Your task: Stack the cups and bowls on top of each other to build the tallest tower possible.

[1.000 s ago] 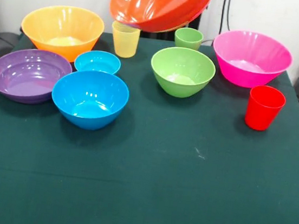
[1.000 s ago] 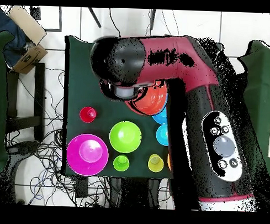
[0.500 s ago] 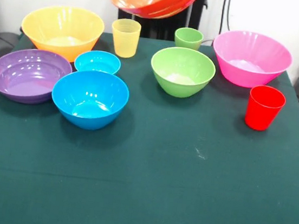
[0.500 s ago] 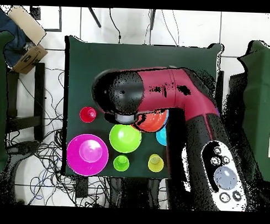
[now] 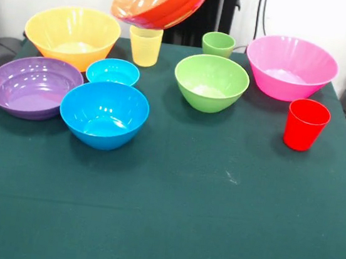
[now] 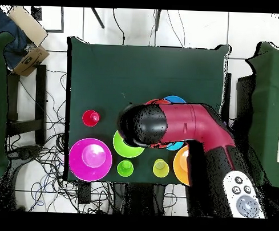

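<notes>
A red-orange bowl (image 5: 160, 1) hangs tilted in the air above the yellow cup (image 5: 145, 47). It is held from above, so the gripper is shut on it, though the gripper itself is above the front view's top edge. From overhead the arm (image 6: 142, 125) covers the bowl except a red rim (image 6: 156, 102). On the cloth stand the yellow-orange bowl (image 5: 72, 35), purple bowl (image 5: 33, 86), small blue bowl (image 5: 112, 71), big blue bowl (image 5: 103, 113), green bowl (image 5: 211, 82), pink bowl (image 5: 290, 67), green cup (image 5: 218, 44) and red cup (image 5: 305, 124). Each stands alone and upright, so no tower shows.
A dark green cloth (image 5: 201, 209) covers the table. Overhead, a cardboard box (image 6: 28, 58) sits off the table's corner, and cables lie on the floor around it.
The red-orange bowl has swung left and a little lower in the front view, from above the green cup's side to over the yellow cup. Overhead, the arm has drawn back toward its base.
</notes>
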Robot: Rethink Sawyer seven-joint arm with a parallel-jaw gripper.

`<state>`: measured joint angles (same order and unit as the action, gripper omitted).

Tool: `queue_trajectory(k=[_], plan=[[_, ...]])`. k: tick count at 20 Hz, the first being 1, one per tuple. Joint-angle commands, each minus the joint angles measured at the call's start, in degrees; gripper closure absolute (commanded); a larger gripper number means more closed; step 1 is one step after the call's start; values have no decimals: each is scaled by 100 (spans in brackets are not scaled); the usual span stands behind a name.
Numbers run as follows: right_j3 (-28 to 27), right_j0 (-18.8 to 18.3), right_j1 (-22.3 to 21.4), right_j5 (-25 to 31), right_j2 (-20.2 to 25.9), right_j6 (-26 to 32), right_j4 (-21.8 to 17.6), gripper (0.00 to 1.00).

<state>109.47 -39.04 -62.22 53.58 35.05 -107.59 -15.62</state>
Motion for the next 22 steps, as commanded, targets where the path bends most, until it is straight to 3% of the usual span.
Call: queue_trajectory(k=[1, 5, 10, 22], plan=[[1026, -144, -43, -623, 167, 535, 1, 100], [1175, -256, -77, -746, 173, 626, -190, 100], [1397, -569, -169, -986, 392, 840, -161, 100], [1079, -1071, 267, -989, 599, 1192, -639, 100]])
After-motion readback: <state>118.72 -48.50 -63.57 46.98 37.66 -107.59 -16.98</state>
